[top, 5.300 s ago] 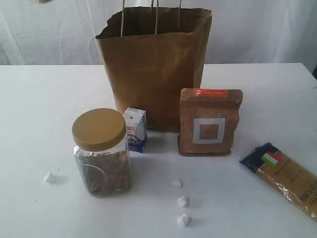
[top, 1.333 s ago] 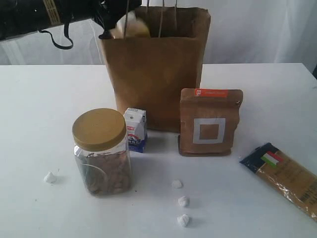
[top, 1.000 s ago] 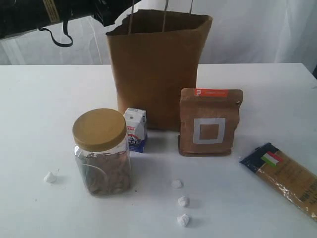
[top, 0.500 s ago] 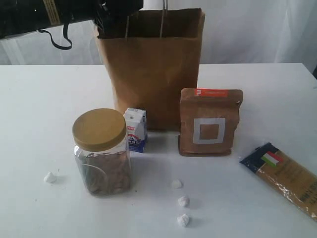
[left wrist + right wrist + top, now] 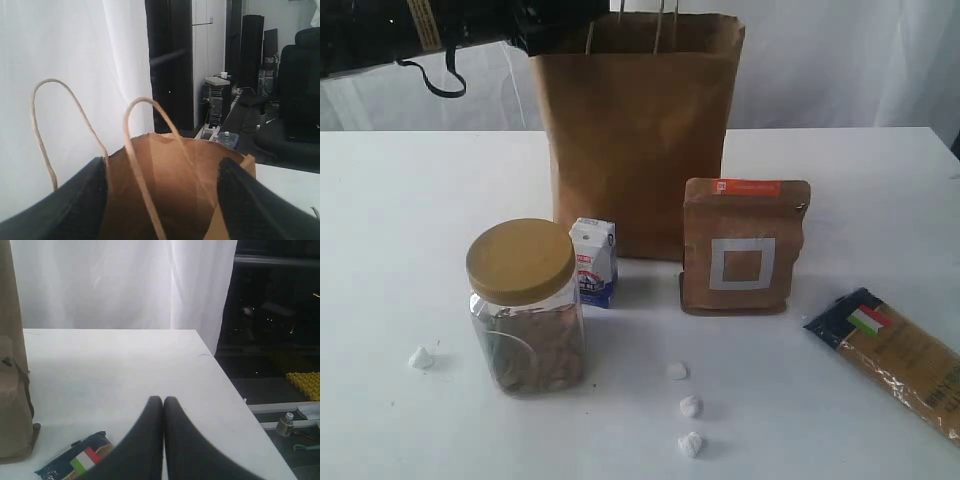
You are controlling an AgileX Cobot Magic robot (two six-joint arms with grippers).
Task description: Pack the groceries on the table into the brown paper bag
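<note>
L pincer: L pincer [image 5: 162, 170] released, black fingers [image 5: 85, 195] spread wide w/ nothing gripped, poised over the open mouth of the brown paper bag [image 5: 635, 130], at its top-left rim in ext. view.
R pincer: R pincer [image 5: 162, 401] clenched, fingers pressed flat together on nothing, over bare table [image 5: 410, 220] near the flag end of the pasta packet [image 5: 900, 360].
Bag: upright at rear centre of table, ragged rim, thin pale handles [image 5: 145, 150] standing up; contents can't be made out.
Pouch: brown pouch [image 5: 742, 245] w/ white square, upright, just in front of bag's right corner.
Carton: small white-blue carton [image 5: 593, 262], upright at bag's front-left base, just behind the jar.
Nut jar: gold-lidded nut jar [image 5: 525, 305], upright, front left, lid on.
Pasta: lying flat at far right, well apart from bag, running off frame edge.
Scraps: white scraps [image 5: 690, 405] scattered on front of table.
Backdrop: white curtain [image 5: 840, 60].
</note>
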